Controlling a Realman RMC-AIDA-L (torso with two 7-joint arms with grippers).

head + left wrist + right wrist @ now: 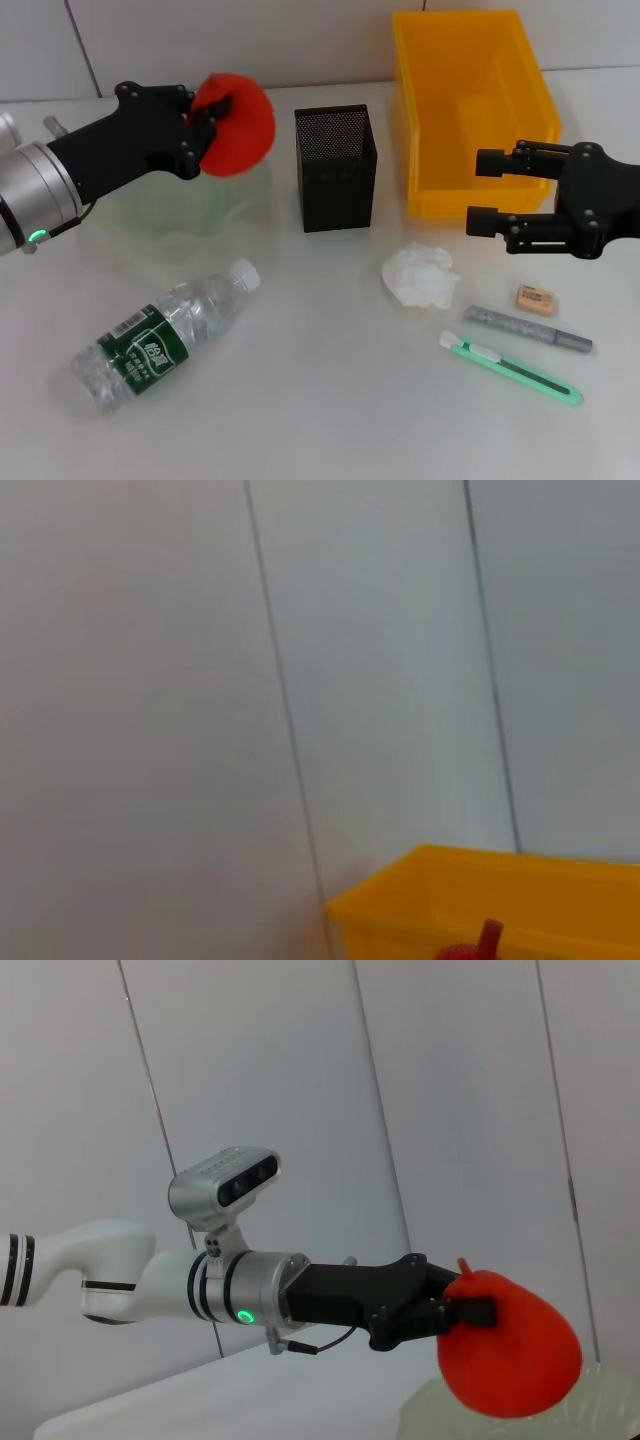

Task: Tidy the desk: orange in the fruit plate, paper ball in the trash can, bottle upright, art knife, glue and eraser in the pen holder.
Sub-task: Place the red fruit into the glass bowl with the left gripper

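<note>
My left gripper (213,112) is shut on the orange (240,125), held in the air above the pale translucent fruit plate (190,210). The right wrist view shows the same grip, the orange (510,1360) hanging over the plate (600,1400). The bottle (165,335) lies on its side near the front left. Right of centre is the paper ball (420,275). Eraser (536,300), grey glue stick (528,328) and green art knife (510,368) lie at the front right. The black mesh pen holder (337,168) stands in the middle. My right gripper (485,190) hovers open before the yellow trash can (470,110).
A tiled wall runs behind the table. The yellow trash can (500,900) shows low in the left wrist view, with a bit of the orange (470,950) at the edge. Bare tabletop lies between the bottle and the art knife.
</note>
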